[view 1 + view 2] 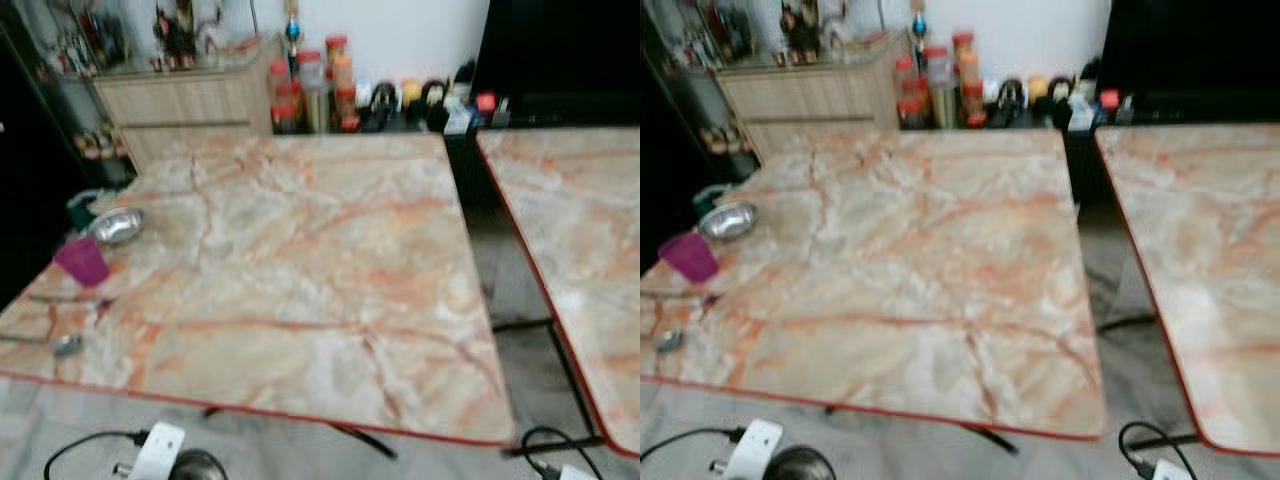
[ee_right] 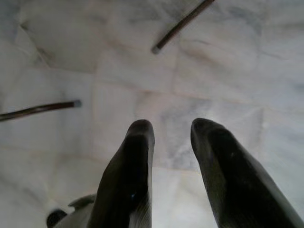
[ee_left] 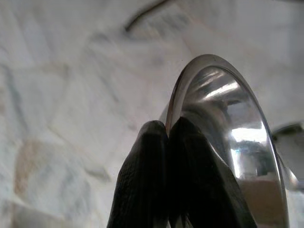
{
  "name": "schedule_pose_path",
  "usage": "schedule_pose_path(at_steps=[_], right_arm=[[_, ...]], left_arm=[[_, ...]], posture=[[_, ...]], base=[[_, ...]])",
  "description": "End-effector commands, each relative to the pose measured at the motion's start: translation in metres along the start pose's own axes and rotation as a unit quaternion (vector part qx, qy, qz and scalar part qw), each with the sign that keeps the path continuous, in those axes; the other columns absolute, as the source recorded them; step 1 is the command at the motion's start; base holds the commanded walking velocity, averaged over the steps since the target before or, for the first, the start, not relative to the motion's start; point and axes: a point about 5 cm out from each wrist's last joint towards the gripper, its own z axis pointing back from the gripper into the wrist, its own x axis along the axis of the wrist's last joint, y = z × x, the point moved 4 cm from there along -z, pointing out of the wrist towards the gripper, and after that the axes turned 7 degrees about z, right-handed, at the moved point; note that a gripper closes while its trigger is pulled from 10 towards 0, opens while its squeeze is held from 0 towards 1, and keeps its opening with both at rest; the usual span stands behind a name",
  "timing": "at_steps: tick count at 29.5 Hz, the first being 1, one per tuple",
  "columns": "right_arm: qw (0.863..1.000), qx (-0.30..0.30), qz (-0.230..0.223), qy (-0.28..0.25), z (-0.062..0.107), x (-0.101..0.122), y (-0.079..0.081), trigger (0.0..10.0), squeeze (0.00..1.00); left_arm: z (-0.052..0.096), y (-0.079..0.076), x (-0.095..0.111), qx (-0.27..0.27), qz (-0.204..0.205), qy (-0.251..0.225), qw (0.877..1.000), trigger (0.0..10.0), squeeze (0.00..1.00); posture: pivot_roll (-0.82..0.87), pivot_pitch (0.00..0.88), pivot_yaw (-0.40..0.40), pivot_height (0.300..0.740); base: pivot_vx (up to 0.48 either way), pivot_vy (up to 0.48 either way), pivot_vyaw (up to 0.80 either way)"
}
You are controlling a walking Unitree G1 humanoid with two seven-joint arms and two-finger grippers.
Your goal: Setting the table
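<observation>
- Two grippers show up from the wrist cameras: the left gripper (image 3: 166,130) has its black fingers pinched together on the rim of a shiny steel bowl (image 3: 228,137), which it holds on edge over the pale marble-look floor (image 3: 71,95).
- Right gripper (image 2: 171,130) has nothing in it, fingers spread with a clear gap, pointing down at the same floor tiles with two thin dark table legs (image 2: 183,23) in sight.
- Closest to the head camera, a white part of the left arm with a black cable hangs above the floor just in front of the table.
- Marble-pattern table (image 1: 320,270) with a red edge comes next. At its left side, nearest first: a spoon (image 1: 62,344), another bit of cutlery too blurry to name, a purple cup (image 1: 82,261), then a steel bowl (image 1: 116,226).
- Second matching table (image 1: 580,240) sits off to the right with a gap between.
- Way at the back: a wooden cabinet (image 1: 185,105) and a bunch of jars and bottles (image 1: 320,85) against the wall.
</observation>
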Motion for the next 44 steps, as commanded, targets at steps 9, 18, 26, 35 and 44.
schedule_pose_path(at_steps=[9,18,26,35,44], right_arm=[[1.000,0.004,-0.004,0.013,0.0009,-0.0075,0.0027,10.0,0.00],[1.000,0.003,-0.004,0.014,0.0008,-0.0075,0.0022,10.0,0.00],[1.000,0.005,-0.003,0.015,0.0008,-0.0078,0.0025,10.0,0.00],[1.000,0.005,-0.004,0.016,0.0008,-0.0083,0.0030,10.0,0.00],[1.000,0.006,-0.004,0.016,0.0008,-0.0080,0.0032,10.0,0.00]], left_arm=[[0.0004,0.0065,0.0010,0.010,-0.004,0.002,1.000,10.0,0.00],[0.0001,0.0055,0.0025,0.008,-0.007,0.000,1.000,10.0,0.00],[-0.0001,0.0032,0.0029,0.005,0.000,-0.004,1.000,10.0,0.00],[0.0001,0.0037,0.0030,0.006,0.004,-0.006,1.000,10.0,0.00],[0.0009,0.0078,0.0025,0.007,0.000,-0.006,1.000,10.0,0.00]], posture=[[0.01,0.065,0.070,0.740],[0.01,0.065,0.069,0.740],[0.01,0.068,0.069,0.740],[0.00,0.068,0.069,0.740],[0.01,0.067,0.068,0.740]], base=[[0.000,-0.480,0.00],[0.000,-0.480,0.00],[0.000,-0.480,0.00],[0.000,-0.480,0.00],[0.000,-0.295,0.00]])
